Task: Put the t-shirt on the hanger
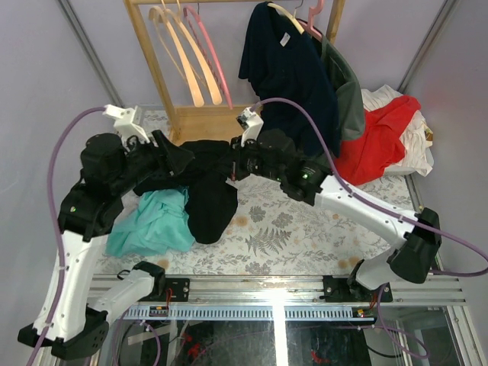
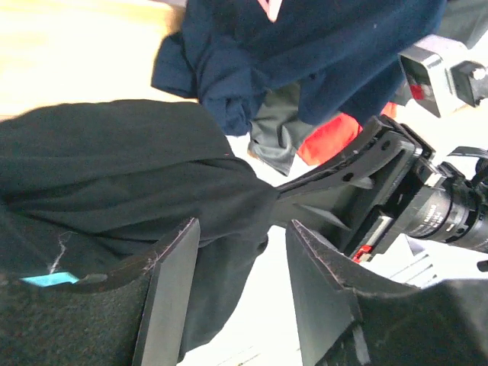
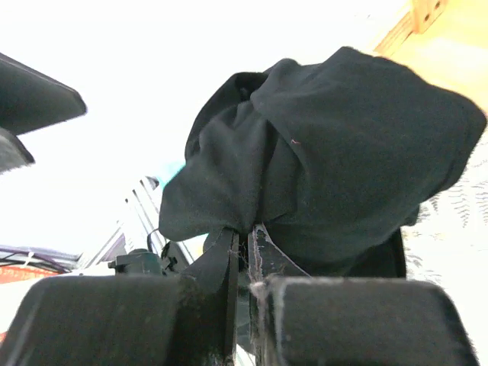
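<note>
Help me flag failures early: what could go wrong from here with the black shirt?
1. The right pincer grips only a thin fold of the t-shirt at its tips. With the left pincer open, that fold may slip out.
2. The shirt hangs bunched, so finding its neck opening could be hard.
3. It lies against the teal cloth, which might get dragged along.
</note>
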Robot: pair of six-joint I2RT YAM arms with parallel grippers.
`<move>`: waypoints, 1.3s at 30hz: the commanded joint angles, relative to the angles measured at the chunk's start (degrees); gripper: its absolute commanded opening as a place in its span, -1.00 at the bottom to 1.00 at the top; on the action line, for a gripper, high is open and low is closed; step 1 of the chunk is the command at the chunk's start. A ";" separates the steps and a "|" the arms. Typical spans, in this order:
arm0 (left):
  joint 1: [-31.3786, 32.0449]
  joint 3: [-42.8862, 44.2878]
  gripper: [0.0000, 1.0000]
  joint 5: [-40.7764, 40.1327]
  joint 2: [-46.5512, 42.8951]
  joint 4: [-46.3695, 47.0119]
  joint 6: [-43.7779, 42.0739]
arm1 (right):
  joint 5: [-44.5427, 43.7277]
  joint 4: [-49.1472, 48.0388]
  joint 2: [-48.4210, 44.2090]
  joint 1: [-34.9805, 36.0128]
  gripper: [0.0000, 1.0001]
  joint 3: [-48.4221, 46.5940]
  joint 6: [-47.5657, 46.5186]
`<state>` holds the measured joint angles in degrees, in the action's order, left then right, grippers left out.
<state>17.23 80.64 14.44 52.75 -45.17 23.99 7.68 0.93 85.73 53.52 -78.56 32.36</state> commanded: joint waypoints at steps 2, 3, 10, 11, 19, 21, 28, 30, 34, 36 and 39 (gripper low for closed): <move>0.17 5.01 -0.03 -8.36 -1.16 -7.63 -1.34 | -5.30 -2.17 -4.24 0.10 -1.00 -5.97 -4.82; 0.17 4.62 -0.05 -8.79 -1.25 -9.18 -1.39 | -5.39 -2.00 -3.93 0.13 -1.00 -7.05 -5.26; 0.17 -3.05 -0.11 -9.39 -5.97 -14.14 0.49 | -4.35 1.42 2.11 -0.12 -1.00 -20.93 -7.68; 0.17 -4.05 -0.12 -9.64 -6.57 -14.76 0.88 | -4.27 1.66 2.71 -0.31 -1.00 -22.63 -7.74; 0.17 -14.29 -0.12 -10.51 -11.20 -16.16 4.00 | -3.49 0.36 2.97 -0.75 -1.00 -29.12 -7.39; 0.17 -16.19 -0.12 -11.21 -11.88 -15.85 4.66 | -3.55 -0.33 1.62 -0.81 -1.00 -29.05 -7.42; 0.17 -18.40 -0.12 -12.63 -12.28 -14.71 5.28 | -5.02 -1.05 -6.74 -0.81 -1.00 -26.77 -9.66; 0.17 -18.73 -0.12 -13.28 -12.07 -14.25 5.19 | -6.62 -1.13 -10.81 -0.80 -1.00 -25.55 -11.19; 0.21 -19.82 -0.12 -13.80 -11.56 -13.12 5.43 | -10.25 -0.37 -16.53 -0.80 -1.00 -24.47 -14.95; 0.16 -20.27 -0.13 -14.03 -11.23 -12.62 5.50 | -12.70 0.63 -18.08 -0.80 -1.00 -24.85 -17.06; 0.12 -20.27 -0.13 -14.46 -10.70 -12.40 5.55 | -16.03 2.19 -20.26 -0.74 -1.00 -25.12 -20.71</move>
<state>17.23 60.80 1.34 41.56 -60.42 28.86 -1.98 6.61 67.72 53.06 -102.06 18.04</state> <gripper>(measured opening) 0.439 0.029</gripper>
